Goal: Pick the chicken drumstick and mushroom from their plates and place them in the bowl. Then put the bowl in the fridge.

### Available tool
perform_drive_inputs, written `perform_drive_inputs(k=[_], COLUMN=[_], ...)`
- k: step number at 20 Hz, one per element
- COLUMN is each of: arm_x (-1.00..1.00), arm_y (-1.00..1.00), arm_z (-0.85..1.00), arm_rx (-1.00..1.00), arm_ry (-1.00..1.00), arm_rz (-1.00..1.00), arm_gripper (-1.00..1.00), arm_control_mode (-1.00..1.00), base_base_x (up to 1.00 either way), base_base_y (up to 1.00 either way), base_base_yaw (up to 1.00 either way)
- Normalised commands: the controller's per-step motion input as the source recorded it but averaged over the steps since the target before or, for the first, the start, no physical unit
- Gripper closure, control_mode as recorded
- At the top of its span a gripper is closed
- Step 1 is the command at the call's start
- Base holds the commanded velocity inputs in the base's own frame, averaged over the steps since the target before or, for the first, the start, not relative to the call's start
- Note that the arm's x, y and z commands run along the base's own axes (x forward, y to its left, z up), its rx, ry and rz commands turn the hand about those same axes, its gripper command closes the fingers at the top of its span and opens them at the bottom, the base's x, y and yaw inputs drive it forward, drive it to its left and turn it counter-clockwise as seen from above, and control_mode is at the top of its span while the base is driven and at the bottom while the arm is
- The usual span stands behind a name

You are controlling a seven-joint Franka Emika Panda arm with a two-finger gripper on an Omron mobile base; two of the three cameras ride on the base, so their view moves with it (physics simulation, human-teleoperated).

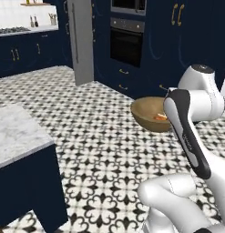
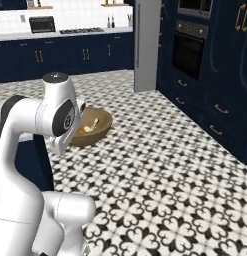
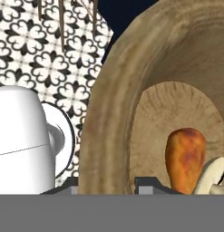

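The gripper (image 3: 112, 183) is clamped on the rim of the bowl (image 3: 109, 118), held above the floor; drumstick (image 3: 185, 158) and mushroom (image 3: 212, 176) lie inside. Next, probably, carry it level into the fridge (image 1: 81, 41).

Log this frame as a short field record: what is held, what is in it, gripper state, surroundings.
held: deep round tan wooden bowl, carried above the patterned floor
contents: golden-brown chicken drumstick; pale cream mushroom beside it
gripper: two-finger gripper shut on the bowl's wall, one fingertip inside
surroundings: navy cabinets, built-in black oven
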Motion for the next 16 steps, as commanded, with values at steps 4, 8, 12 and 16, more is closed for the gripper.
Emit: perform_drive_inputs(k=[4,8,12,16], arm_x=[0.00,0.00,0.00,0.00], arm_y=[0.00,0.00,0.00,0.00], arm_z=[0.00,0.00,0.00,0.00], arm_rx=[0.00,0.00,0.00,0.00], arm_ry=[0.00,0.00,0.00,0.00], arm_rz=[0.00,0.00,0.00,0.00], arm_gripper=[1.00,1.00,1.00,1.00], arm_control_mode=[1.00,1.00,1.00,1.00], base_base_x=[0.83,0.84,0.97,1.00], base_base_y=[-0.99,-0.85,-0.76,-0.45], base_base_yaw=[0.38,0.47,0.44,0.36])
